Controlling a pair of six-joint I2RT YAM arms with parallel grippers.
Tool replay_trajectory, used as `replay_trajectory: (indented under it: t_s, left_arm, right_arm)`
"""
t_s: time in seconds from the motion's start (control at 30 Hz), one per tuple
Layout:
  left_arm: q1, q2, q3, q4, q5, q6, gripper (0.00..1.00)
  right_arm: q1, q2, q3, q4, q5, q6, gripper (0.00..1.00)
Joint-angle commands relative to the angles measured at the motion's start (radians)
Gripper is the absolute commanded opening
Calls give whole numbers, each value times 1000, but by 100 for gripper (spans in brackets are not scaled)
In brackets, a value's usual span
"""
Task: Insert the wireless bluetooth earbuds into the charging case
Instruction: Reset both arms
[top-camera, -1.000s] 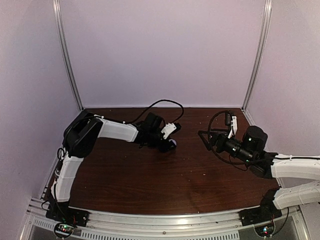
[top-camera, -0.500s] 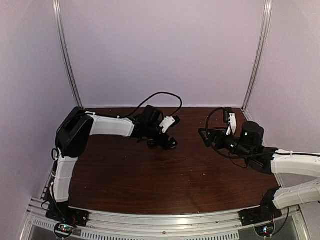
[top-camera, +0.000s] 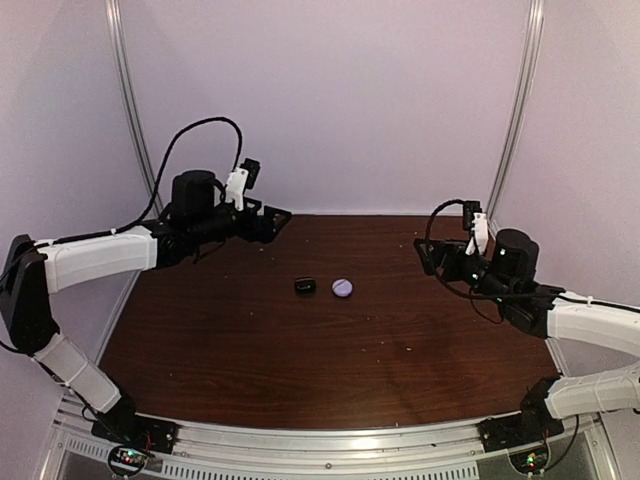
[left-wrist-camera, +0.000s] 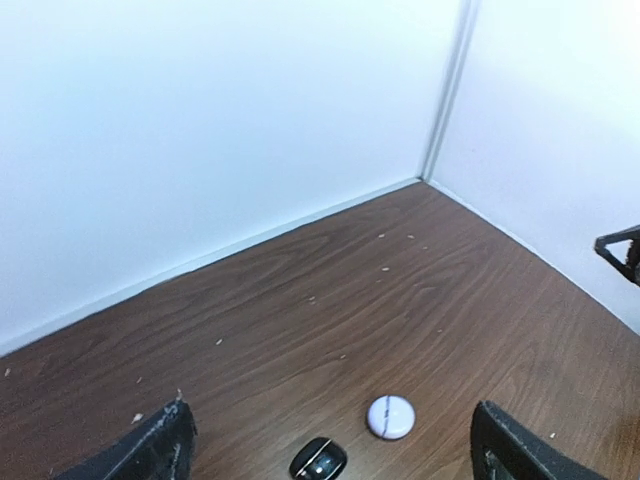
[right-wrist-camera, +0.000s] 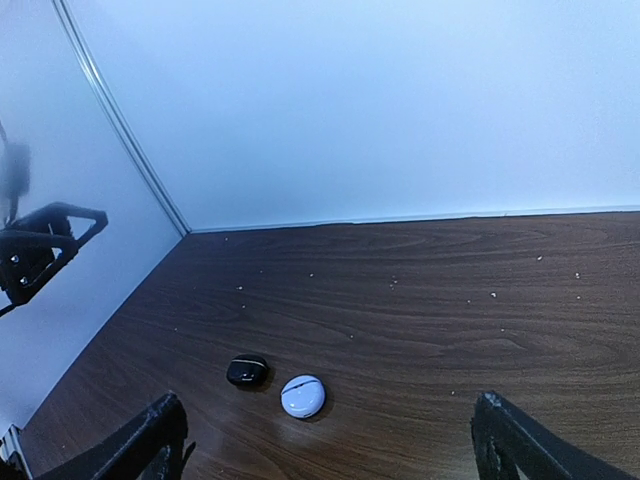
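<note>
The charging case (top-camera: 342, 287) is a small round lavender pebble, closed, lying on the brown table near the middle. It also shows in the left wrist view (left-wrist-camera: 390, 417) and the right wrist view (right-wrist-camera: 302, 396). No earbuds show in any view. My left gripper (top-camera: 278, 221) is open and empty, raised at the back left, well away from the case; in its own view the gripper (left-wrist-camera: 330, 425) frames the case from afar. My right gripper (top-camera: 423, 256) is open and empty, raised at the right; its own view (right-wrist-camera: 330, 425) looks at the case from a distance.
A small black oval object (top-camera: 305, 286) lies just left of the case, also in the left wrist view (left-wrist-camera: 318, 460) and the right wrist view (right-wrist-camera: 247, 371). White walls close the back and both sides. Small pale crumbs dot the table.
My left arm has drawn away from the case, up and back to the far left, leaving the case and the black object uncovered. My right arm has drawn back slightly.
</note>
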Motion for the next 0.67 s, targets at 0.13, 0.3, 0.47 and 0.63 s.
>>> replay_trajectory:
  t_s: [0.13, 0.3, 0.47, 0.63]
  left_arm:
    - [155, -269, -403, 205, -58, -223, 98]
    - [188, -312, -537, 236, -61, -249, 98]
    - [188, -320, -602, 259, -85, -253, 98]
    - [188, -324, -601, 253, -95, -242, 98]
  right_arm:
    - [-66, 13, -59, 55, 0, 8, 100]
    - [-70, 65, -101, 111, -17, 17, 100]
    - [-72, 85, -123, 141, 1, 20, 100]
    - [-73, 97, -125, 143, 5, 15, 100]
